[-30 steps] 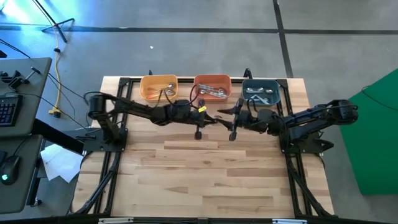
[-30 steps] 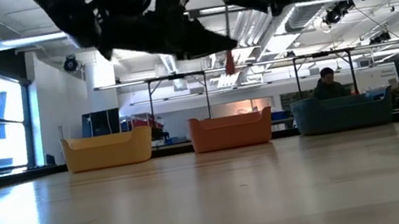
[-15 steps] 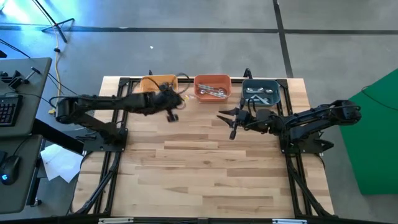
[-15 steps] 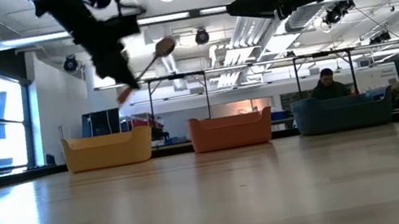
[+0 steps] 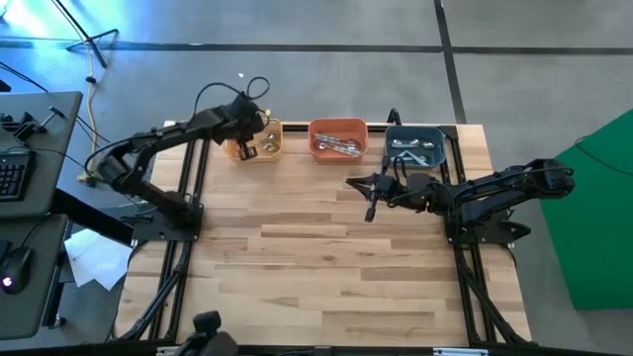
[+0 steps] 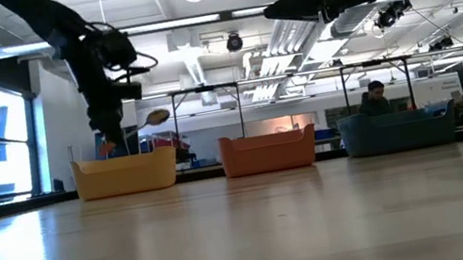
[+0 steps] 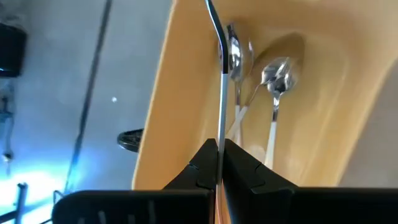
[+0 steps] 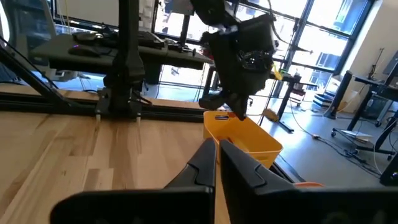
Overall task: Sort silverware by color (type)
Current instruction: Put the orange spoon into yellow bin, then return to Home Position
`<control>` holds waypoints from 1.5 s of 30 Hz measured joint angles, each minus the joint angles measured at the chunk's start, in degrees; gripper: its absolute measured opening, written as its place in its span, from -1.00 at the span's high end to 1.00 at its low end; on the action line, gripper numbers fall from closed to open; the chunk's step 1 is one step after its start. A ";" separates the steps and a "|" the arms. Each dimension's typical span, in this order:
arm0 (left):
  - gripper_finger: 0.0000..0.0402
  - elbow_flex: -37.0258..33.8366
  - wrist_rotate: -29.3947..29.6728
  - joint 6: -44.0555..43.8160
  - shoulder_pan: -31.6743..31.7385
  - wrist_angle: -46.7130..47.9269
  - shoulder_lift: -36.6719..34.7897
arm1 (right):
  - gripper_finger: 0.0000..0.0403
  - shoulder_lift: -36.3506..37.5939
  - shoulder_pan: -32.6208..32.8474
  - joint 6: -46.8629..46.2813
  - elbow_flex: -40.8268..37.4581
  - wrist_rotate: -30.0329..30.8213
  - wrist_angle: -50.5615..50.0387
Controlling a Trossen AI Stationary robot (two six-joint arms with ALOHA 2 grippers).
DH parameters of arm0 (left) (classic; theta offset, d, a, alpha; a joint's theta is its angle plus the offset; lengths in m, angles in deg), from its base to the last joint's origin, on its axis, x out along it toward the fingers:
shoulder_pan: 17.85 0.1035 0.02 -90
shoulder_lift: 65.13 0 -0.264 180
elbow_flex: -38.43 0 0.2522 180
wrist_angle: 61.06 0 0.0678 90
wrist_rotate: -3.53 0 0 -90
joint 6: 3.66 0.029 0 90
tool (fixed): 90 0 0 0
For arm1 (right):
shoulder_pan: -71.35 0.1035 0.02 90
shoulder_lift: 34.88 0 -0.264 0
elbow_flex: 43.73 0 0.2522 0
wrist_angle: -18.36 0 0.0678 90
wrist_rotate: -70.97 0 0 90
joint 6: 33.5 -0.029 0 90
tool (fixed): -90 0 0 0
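Above the yellow bin (image 5: 265,138), the left pincer (image 7: 219,163) is clamped on a spoon (image 7: 219,93) so it can drop among matching spoons inside, while the right pincer (image 5: 370,188) waits pressed together, well apart from that bin.

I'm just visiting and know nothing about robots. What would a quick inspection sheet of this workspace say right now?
Surface: wooden table, bare across the middle and front.
Job's things: spoons lie in the yellow bin, the orange bin and the teal bin; one spoon is held over the yellow bin.
Clutter: nothing seen on the table.
Grippers: left gripper above the yellow bin, shut on the spoon's handle; right gripper hangs over the table in front of the teal bin, shut and holding nothing.
Cables: a dark cable loops above the left arm; a yellow cable runs on the floor.
Surroundings: desk with keyboard to one side; a person sits far behind.
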 joint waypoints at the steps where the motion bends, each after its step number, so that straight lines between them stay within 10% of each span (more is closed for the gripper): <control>1: 1.00 0.44 -0.50 0.61 0.69 0.50 1.05 | 0.98 0.01 -0.05 0.23 0.00 0.00 -0.01; 21: 1.00 11.49 2.55 1.70 2.50 10.66 20.56 | 0.99 -0.01 -0.64 -0.66 0.00 -0.17 -0.40; 45: 0.62 11.45 3.83 -7.61 -2.27 17.43 12.21 | 1.00 2.48 -7.66 11.98 -0.46 -8.15 -11.69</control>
